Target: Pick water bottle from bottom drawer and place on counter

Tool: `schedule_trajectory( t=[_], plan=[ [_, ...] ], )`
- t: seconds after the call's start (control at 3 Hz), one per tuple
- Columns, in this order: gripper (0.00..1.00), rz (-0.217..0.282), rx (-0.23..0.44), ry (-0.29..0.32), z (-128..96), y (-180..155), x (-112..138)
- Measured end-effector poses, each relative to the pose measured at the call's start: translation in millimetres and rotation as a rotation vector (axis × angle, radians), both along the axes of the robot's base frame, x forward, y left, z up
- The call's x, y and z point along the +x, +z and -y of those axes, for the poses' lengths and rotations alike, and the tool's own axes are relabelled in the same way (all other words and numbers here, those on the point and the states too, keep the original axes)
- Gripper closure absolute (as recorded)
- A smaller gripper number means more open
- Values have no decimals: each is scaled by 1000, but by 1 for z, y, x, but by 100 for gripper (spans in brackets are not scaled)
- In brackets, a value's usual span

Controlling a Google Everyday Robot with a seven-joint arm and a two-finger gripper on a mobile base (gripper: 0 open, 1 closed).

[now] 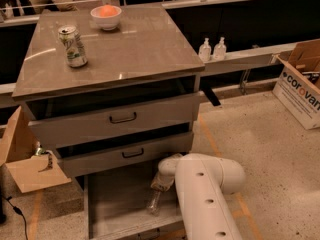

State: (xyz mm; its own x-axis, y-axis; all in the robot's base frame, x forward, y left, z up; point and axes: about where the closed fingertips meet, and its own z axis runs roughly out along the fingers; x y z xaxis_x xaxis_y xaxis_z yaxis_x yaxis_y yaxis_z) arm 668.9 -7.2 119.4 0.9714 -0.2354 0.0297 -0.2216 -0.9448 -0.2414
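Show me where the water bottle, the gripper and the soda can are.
water bottle (154, 203), camera view, its lower body, inside the bottom drawer (107, 204).
gripper (161, 182), camera view, its tip, just above the bottle's visible part.
soda can (73, 46), camera view, middle of its side.

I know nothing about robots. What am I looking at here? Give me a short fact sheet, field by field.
arm: white arm, reaching down from the foreground
gripper: gripper low inside the bottom drawer, at the upper end of the water bottle; a grasp cannot be told
water bottle: water bottle tilted, in the drawer
bottom drawer: bottom drawer pulled open
counter: counter holds a soda can and a white bowl
nearby: two pump bottles on a ledge, cardboard box on the floor
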Motion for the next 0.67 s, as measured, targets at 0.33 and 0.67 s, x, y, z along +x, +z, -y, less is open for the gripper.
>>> schedule_trajectory(
  t=[0.33, 0.67],
  plan=[
    [100, 32, -1, -25, 5, 13, -4],
    [100, 190, -29, -15, 33, 72, 26]
  ],
)
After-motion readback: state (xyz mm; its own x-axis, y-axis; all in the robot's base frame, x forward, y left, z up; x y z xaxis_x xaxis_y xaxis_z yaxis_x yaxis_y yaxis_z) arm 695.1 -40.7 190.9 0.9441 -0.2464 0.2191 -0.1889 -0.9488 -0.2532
